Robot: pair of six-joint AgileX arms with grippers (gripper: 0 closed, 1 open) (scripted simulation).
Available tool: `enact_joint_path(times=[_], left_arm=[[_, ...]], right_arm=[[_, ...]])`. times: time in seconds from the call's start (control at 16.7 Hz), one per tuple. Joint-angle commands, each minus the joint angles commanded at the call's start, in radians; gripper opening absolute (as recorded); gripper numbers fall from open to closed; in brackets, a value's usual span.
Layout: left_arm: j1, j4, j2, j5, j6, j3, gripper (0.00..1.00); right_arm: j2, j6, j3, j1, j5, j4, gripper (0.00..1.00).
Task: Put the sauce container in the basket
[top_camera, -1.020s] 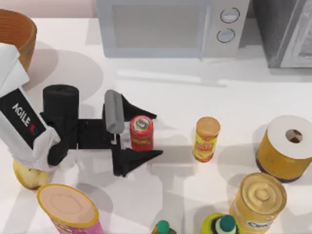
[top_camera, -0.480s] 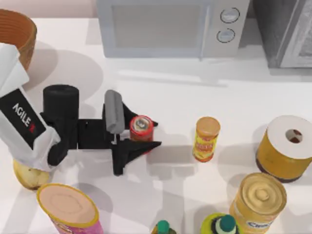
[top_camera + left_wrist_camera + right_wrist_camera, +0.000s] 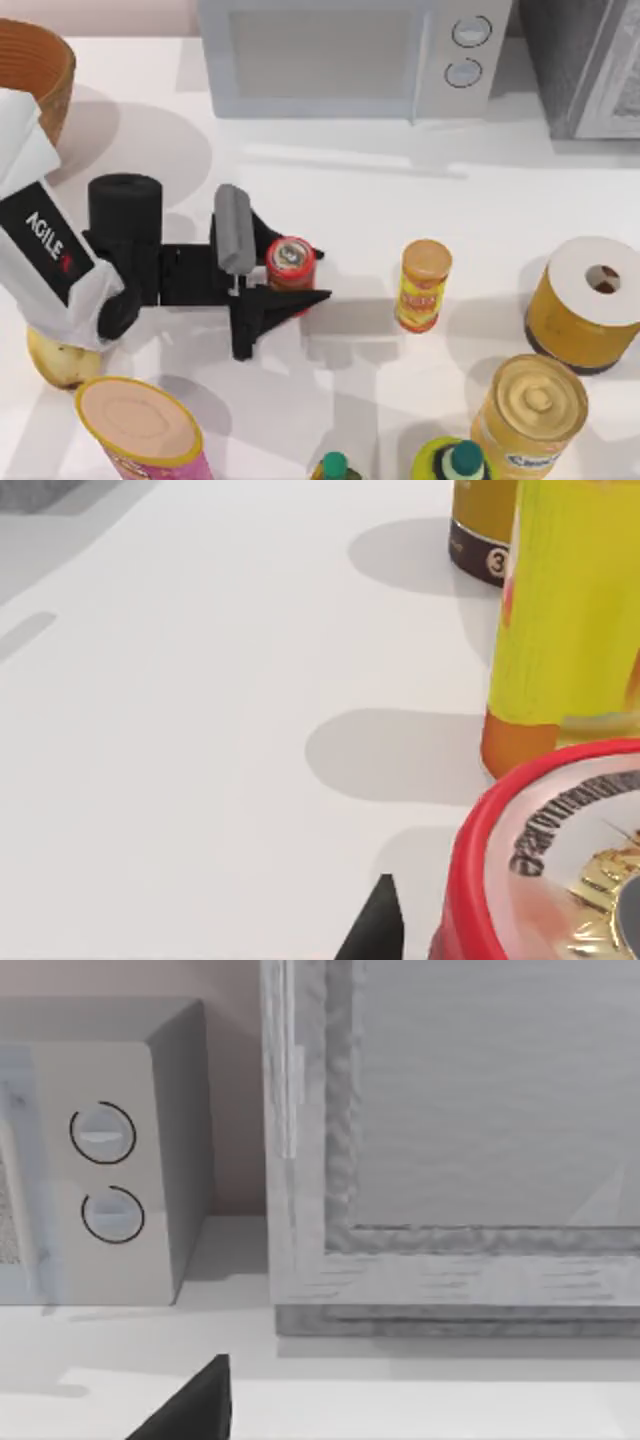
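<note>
The sauce container point(image 3: 291, 262), a small red can with a silvery top, stands upright left of the table's middle. My left gripper point(image 3: 292, 270) is shut on it, one black finger on each side of the can. In the left wrist view the can's red rim and shiny top point(image 3: 560, 870) sit very close, with a black fingertip point(image 3: 375, 930) beside them. The brown woven basket point(image 3: 40, 60) is at the far left back corner, partly behind my left arm. A dark part of my right gripper point(image 3: 190, 1410) shows in the right wrist view, which faces the microwave.
An orange-yellow canister point(image 3: 424, 285) stands right of the can. A microwave point(image 3: 350, 55) lines the back. A paper roll point(image 3: 585, 300), a yellow tin point(image 3: 530, 410), bottles point(image 3: 450, 462), a pink tube point(image 3: 140, 430) and a potato-like lump point(image 3: 55, 360) crowd the front.
The left gripper's fingers closed in on the red can between one second ago and half a second ago. Since then nothing has visibly moved.
</note>
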Motion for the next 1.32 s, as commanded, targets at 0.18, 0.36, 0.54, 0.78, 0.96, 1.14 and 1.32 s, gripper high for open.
enact_joint_path(times=[0.18, 0.36, 0.54, 0.78, 0.96, 1.14, 1.32], left_arm=[[0.000, -0.002, -0.002, 0.000, 0.001, 0.000, 0.00], [0.026, -0.065, -0.024, 0.013, 0.024, 0.052, 0.00], [0.089, -0.216, -0.068, 0.040, 0.072, 0.166, 0.00], [0.218, -0.511, -0.133, 0.089, 0.154, 0.376, 0.00], [0.345, -0.769, -0.165, 0.127, 0.216, 0.548, 0.00], [0.489, -1.031, -0.178, 0.157, 0.272, 0.717, 0.00], [0.637, -1.269, -0.172, 0.175, 0.319, 0.866, 0.00]], right_arm=[[0.000, 0.000, 0.000, 0.000, 0.000, 0.000, 1.00], [0.000, 0.000, 0.000, 0.000, 0.000, 0.000, 1.00], [0.000, 0.000, 0.000, 0.000, 0.000, 0.000, 1.00], [0.000, 0.000, 0.000, 0.000, 0.000, 0.000, 1.00], [0.000, 0.000, 0.000, 0.000, 0.000, 0.000, 1.00], [0.000, 0.000, 0.000, 0.000, 0.000, 0.000, 1.00], [0.000, 0.000, 0.000, 0.000, 0.000, 0.000, 1.00]])
